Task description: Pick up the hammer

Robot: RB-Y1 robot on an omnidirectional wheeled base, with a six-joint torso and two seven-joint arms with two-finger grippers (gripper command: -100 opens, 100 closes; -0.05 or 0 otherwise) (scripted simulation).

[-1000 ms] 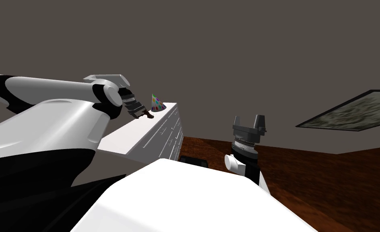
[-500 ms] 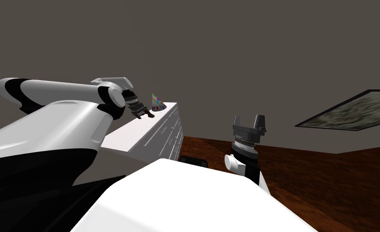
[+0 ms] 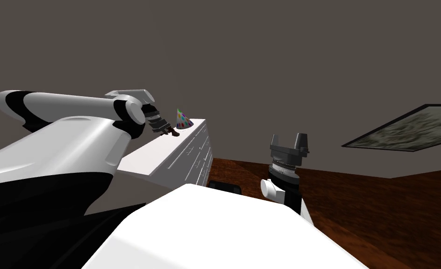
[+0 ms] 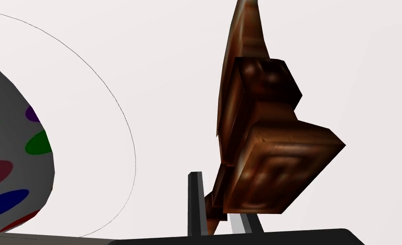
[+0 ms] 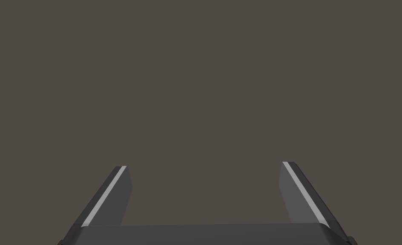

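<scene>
The hammer is brown all over and lies on the white dresser top; in the head view it shows as a small dark shape. My left gripper reaches over the dresser, its fingers drawn close together and pressing the hammer's handle just behind the blocky head. In the head view the left gripper sits at the dresser's far end. My right gripper stands open with nothing between its fingers, raised at my front right.
A grey party hat with coloured spots stands on the dresser right beside the hammer, and is close to my left hand. The dresser has drawer fronts facing a brown wood floor. A framed picture hangs on the right wall.
My left arm moved slightly forward over the dresser, then its fingers closed in on the hammer's handle. The right arm has not moved.
</scene>
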